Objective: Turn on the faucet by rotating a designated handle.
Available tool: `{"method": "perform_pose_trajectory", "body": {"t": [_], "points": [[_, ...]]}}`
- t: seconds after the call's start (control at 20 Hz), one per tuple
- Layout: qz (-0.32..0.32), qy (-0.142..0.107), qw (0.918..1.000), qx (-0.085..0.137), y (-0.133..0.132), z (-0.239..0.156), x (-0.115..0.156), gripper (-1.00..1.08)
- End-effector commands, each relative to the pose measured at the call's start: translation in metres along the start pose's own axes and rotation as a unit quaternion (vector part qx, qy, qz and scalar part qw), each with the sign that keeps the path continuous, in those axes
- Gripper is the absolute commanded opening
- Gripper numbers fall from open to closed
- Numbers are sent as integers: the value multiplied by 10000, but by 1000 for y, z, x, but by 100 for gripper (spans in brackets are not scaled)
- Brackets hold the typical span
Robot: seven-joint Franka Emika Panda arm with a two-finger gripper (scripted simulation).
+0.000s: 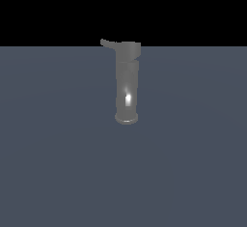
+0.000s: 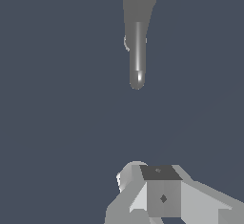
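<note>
Flat grey-blue ground fills the lower part of the exterior view under a black backdrop, and on it the faucet (image 1: 127, 83) is seen standing upright on its flared round base, a bright glint low on its body. From the wider cap at its top the handle (image 1: 108, 43) is seen jutting sideways toward the exterior view's left, short and thin against the body.

No arm is shown in the exterior view. In the wrist view the handle (image 2: 137, 51) is seen from above as a rounded lever running out from the cap, and part of the gripper (image 2: 159, 194) is seen well apart from it, with nothing held and nothing touched. Only a blocky white and grey portion is visible, so whether the jaws are apart or together cannot be told.

The approach is judged to be the step in hand; no contact with the handle has been made. For the next move, the gripper would need to be brought beside the lever's free end, so that a sideways push could be applied there to swing it around the faucet's upright axis.
</note>
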State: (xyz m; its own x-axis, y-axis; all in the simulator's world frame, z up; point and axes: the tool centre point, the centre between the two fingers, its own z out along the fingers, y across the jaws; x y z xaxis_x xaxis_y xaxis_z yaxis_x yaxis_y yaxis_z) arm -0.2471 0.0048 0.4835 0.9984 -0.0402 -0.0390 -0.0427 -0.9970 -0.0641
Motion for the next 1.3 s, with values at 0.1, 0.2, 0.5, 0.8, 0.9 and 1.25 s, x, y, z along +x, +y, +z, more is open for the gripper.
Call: {"method": "perform_pose_trajectory", "body": {"t": [0.1, 0.2, 0.5, 0.8, 0.9, 1.25], "points": [[149, 0, 9999, -14, 0, 0, 6, -100], [257, 4, 9997, -27, -1, 0, 11, -100], [713, 19, 9974, -75, -2, 0, 31, -100], [1368, 48, 9905, -137, -5, 3, 61, -100], [1605, 60, 9869, -157, -6, 5, 72, -100], [2421, 110, 9700, -214, -10, 14, 112, -100]]}}
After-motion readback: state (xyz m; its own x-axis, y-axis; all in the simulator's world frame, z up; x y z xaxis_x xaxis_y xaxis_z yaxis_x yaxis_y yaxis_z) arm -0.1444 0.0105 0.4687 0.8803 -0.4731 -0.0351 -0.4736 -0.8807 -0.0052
